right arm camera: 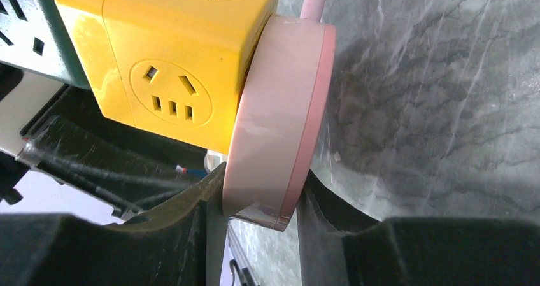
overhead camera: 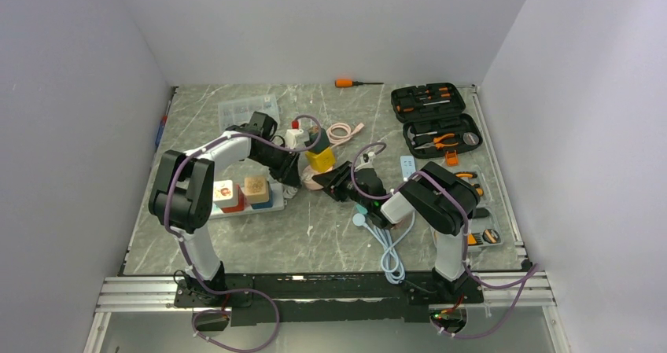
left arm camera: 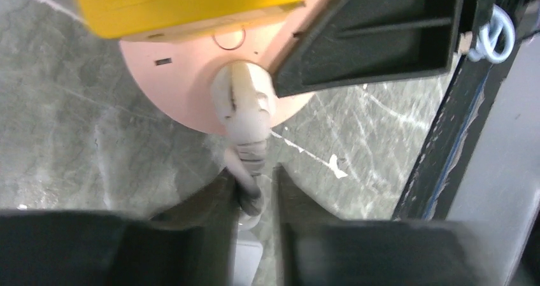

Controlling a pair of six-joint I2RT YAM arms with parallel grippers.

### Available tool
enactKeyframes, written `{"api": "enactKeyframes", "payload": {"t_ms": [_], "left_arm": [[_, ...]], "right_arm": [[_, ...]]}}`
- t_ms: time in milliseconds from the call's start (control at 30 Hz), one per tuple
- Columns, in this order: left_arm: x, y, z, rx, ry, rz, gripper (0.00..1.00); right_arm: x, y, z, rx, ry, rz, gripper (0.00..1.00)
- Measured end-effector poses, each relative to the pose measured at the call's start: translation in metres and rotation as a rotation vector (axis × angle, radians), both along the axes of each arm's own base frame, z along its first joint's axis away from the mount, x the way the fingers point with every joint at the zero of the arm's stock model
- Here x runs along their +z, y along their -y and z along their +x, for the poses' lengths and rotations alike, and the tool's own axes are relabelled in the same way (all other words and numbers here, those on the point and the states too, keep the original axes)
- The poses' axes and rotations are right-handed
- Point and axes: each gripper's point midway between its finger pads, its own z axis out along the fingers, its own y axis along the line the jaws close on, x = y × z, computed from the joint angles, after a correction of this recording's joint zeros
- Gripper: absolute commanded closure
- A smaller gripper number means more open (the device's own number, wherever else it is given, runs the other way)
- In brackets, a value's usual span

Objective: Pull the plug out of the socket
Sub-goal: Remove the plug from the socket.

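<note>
Pink plastic — the round plug (right arm camera: 274, 120) — is sitting flush against the yellow socket cube (right arm camera: 165, 57), the right gripper (right arm camera: 262, 197) clamping its rim, the left gripper (left arm camera: 253, 184) open around its cord (left arm camera: 247, 152) just beside, so grasping is looking unfinished and a straight pull off the cube is seeming to follow.

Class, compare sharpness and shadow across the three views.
Left wrist: soft throughout, fingers a dark blur flanking the cable. Right wrist: yellow socket and pink plug crisp, plug shadowing the marble table. Top: even light, no glare.
</note>
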Motion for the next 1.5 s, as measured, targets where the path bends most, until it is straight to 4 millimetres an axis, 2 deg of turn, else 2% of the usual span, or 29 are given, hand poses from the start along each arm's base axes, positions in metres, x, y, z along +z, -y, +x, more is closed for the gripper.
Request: {"api": "enactKeyframes", "payload": {"t_ms": [33,67,233,667,733,767,933,1100,1133,1500], "left_arm": [[0.0,0.001,-0.001,-0.006,0.002,-0.001,0.05],[0.002,0.003,-0.004,-0.015,-0.008,-0.012,0.01],[0.009,0.02,-0.021,-0.071,-0.045,-0.057,0.01],[0.006,0.015,-0.018,-0.093,-0.023,-0.047,0.01],[0.005,0.013,-0.017,-0.095,-0.014,-0.039,0.06],[0.004,0.012,-0.017,-0.095,-0.011,-0.034,0.12],[0.002,0.007,-0.01,-0.093,0.019,0.016,0.67],[-0.006,0.002,0.003,-0.09,0.03,0.052,0.97],[-0.006,0.002,0.003,-0.087,0.028,0.054,1.0],[0.004,-0.003,0.0,-0.063,0.067,0.069,1.0]], "right_arm": [[0.0,0.0,0.0,0.003,0.001,-0.001,0.96],[0.0,0.0,0.0,0.005,0.005,-0.003,0.97],[0.003,-0.004,0.002,0.021,0.041,-0.02,1.0],[0.005,-0.004,0.003,0.064,0.117,-0.062,1.0],[0.005,-0.004,0.003,0.068,0.124,-0.069,1.0],[0.005,-0.004,0.003,0.07,0.128,-0.073,1.0],[0.006,-0.003,0.003,0.074,0.137,-0.078,1.0],[0.005,-0.003,0.003,0.077,0.131,-0.075,1.0],[0.004,-0.002,0.004,0.075,0.128,-0.078,1.0],[0.013,-0.004,0.001,0.095,0.161,-0.086,1.0]]}}
